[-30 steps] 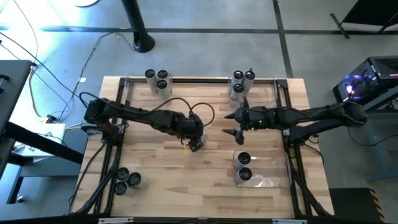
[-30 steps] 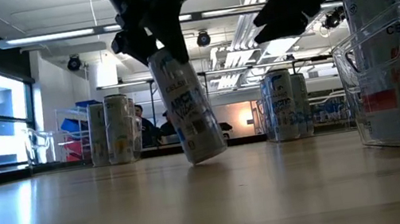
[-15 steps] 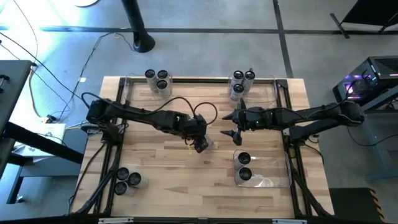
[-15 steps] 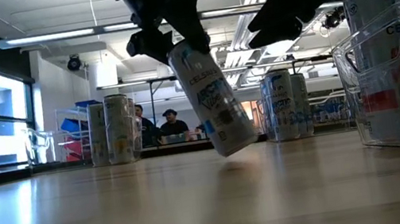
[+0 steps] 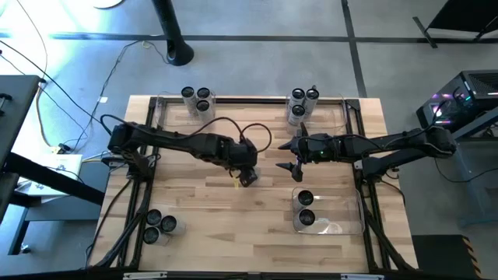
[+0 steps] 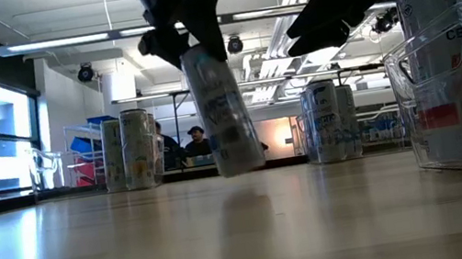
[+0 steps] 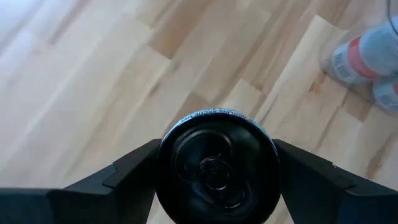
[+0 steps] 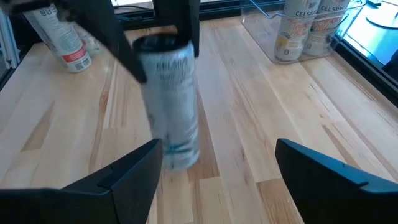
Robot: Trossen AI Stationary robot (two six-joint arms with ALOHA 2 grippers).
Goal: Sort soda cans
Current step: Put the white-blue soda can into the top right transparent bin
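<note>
A grey soda can [image 6: 221, 112] hangs over the middle of the table with my left gripper [image 5: 247, 176] shut on it. Its dark round top [image 7: 216, 163] fills the left wrist view between the two fingers. To the can's right, my right gripper [image 5: 292, 158] stands open above the table, holding nothing. In the right wrist view the same can [image 8: 169, 102] shows just ahead of its fingers. More soda cans stand upright in groups: far left [image 5: 196, 99], far right [image 5: 302, 103], near left [image 5: 159, 225] and near right [image 5: 305, 208]. My left gripper pinches the can's upper end [image 6: 194, 61] between its two fingers [image 7: 134, 177], one on each side just under the rim. The fingers come from above, slanting down. The can hangs below them, slightly tilted, its bottom clear of the table.
Clear plastic bins hold the cans at the far left [image 5: 175, 117], the far right [image 5: 334, 117] and the near right [image 5: 342, 222]. The near-left cans stand by the table's edge. Bare wood [image 5: 210, 218] lies between the groups. People sit far off in the room [image 6: 200, 139].
My left gripper has risen a little with the can. The can's lower end swung toward the table's right, then came back. It now hangs higher and nearer upright, clear of the wood.
</note>
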